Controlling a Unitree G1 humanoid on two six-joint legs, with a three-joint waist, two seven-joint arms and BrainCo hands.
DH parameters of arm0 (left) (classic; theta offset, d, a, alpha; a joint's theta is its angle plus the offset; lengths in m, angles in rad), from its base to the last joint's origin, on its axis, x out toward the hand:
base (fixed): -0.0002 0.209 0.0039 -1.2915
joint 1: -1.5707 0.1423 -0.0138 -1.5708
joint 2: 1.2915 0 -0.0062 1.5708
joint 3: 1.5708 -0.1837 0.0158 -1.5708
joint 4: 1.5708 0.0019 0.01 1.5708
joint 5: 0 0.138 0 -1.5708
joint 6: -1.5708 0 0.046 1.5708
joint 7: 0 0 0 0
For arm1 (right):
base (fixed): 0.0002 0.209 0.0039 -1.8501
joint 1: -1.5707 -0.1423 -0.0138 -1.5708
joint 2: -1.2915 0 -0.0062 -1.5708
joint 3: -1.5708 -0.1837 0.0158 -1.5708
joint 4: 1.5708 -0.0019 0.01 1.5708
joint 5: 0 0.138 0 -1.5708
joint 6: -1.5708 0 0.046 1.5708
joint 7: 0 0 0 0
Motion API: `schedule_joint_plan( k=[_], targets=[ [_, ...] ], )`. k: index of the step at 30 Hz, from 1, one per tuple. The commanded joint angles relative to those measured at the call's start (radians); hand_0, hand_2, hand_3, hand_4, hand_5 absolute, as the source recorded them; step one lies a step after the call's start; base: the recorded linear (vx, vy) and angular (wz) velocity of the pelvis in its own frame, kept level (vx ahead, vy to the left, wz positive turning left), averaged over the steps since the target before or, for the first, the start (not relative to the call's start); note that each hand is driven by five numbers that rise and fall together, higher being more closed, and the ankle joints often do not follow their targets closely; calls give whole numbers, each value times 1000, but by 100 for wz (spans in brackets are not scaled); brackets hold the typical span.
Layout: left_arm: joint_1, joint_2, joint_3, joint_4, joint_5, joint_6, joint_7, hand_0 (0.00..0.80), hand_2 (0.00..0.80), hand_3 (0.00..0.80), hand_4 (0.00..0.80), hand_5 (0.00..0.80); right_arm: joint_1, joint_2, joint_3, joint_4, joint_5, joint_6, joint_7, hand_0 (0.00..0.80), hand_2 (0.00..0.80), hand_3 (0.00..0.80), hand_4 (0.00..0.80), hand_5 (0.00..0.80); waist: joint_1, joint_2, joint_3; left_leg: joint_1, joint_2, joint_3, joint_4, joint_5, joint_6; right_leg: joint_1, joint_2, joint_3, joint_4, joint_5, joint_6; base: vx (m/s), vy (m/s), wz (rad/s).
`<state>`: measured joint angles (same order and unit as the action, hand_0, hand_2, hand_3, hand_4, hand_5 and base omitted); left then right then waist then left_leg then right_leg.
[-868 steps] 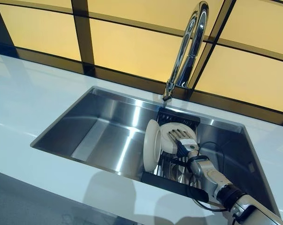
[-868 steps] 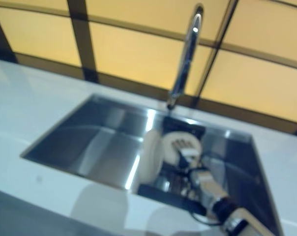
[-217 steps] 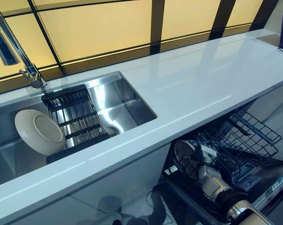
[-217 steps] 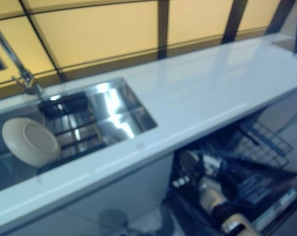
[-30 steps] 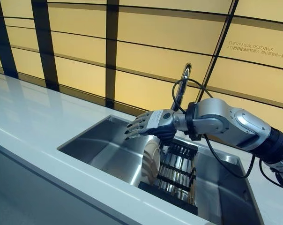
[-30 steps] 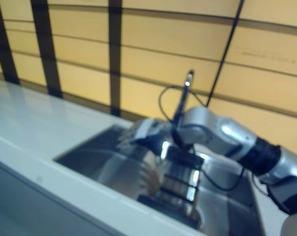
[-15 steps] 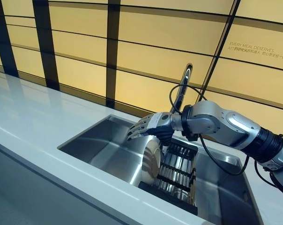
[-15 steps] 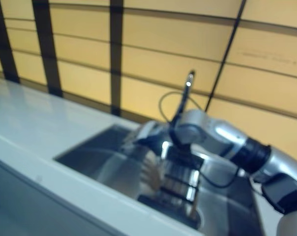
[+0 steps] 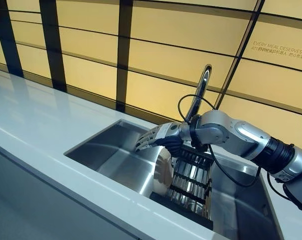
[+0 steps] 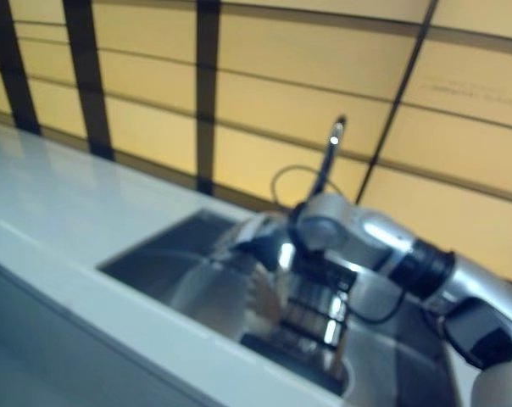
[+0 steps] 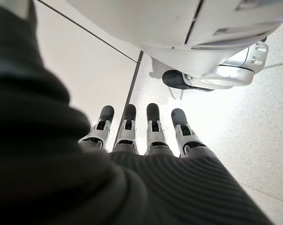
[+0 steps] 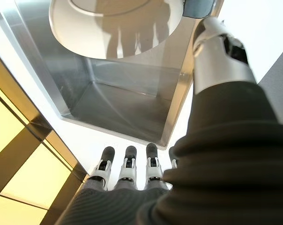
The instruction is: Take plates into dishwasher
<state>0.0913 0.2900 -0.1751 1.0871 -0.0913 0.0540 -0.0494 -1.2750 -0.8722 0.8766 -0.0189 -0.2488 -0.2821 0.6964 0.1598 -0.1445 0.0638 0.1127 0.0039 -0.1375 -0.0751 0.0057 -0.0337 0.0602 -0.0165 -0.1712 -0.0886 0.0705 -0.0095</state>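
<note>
Reaching my right hand (image 9: 156, 138), fingers straight and empty, just above the plate (image 9: 163, 170), which stands on edge against the rack (image 9: 191, 182) inside the sink (image 9: 106, 150), ready for gripping; left hand (image 11: 141, 136) hangs relaxed, empty.

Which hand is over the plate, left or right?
The right hand: it hangs open above the plate standing in the sink. The left hand is also open but points at the floor, away from the sink.
</note>
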Motion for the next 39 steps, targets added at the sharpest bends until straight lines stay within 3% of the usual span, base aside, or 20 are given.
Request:
schedule_joint_plan(
  k=[1, 39],
  targets=[
    [-36, 13, -26, 41, 19, -14, 0, 0, 0, 0, 0, 0, -28, -3, 28, 54, -15, -17, -4, 0, 0, 0, 0, 0, 38, -31, 9, -38, 34, 59, 3, 19, -18, 59, -32, -32, 1, -53, 59, 0, 0, 0],
    [-39, 44, -18, 15, 11, -7, 2, 0, 0, 0, 0, 0, 22, 23, 75, 185, -64, -62, -10, 0, 0, 0, 0, 0, 66, -58, 44, -54, 38, 50, 8, 25, -18, 54, -23, -41, 1, -48, 56, 0, 0, 0]
  ],
)
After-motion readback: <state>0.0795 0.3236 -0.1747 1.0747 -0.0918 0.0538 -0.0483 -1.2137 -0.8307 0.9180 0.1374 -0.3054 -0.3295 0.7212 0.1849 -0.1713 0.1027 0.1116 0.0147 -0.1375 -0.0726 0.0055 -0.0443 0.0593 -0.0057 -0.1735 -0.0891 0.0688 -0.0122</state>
